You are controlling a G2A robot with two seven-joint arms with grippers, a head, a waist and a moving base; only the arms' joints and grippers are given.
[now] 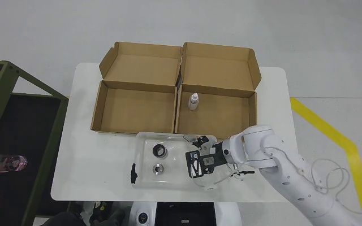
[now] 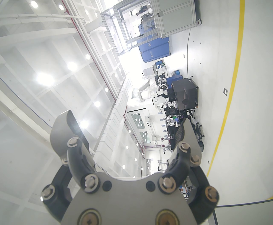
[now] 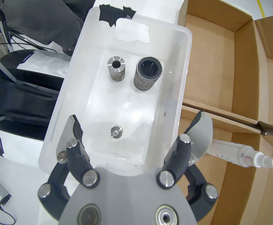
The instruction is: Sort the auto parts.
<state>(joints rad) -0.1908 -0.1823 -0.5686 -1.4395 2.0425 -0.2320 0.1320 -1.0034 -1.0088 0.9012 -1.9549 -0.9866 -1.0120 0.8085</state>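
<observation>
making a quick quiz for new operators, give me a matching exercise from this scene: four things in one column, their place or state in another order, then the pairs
Things
1. white bottle
2. large bearing
3. black tape
4. right gripper

Places or states
A. open, over the clear tub
B. stuck on the tub's end rim
C. inside a cardboard box
D. standing on end inside the tub

Pairs: 1-C, 2-D, 3-B, 4-A
</observation>
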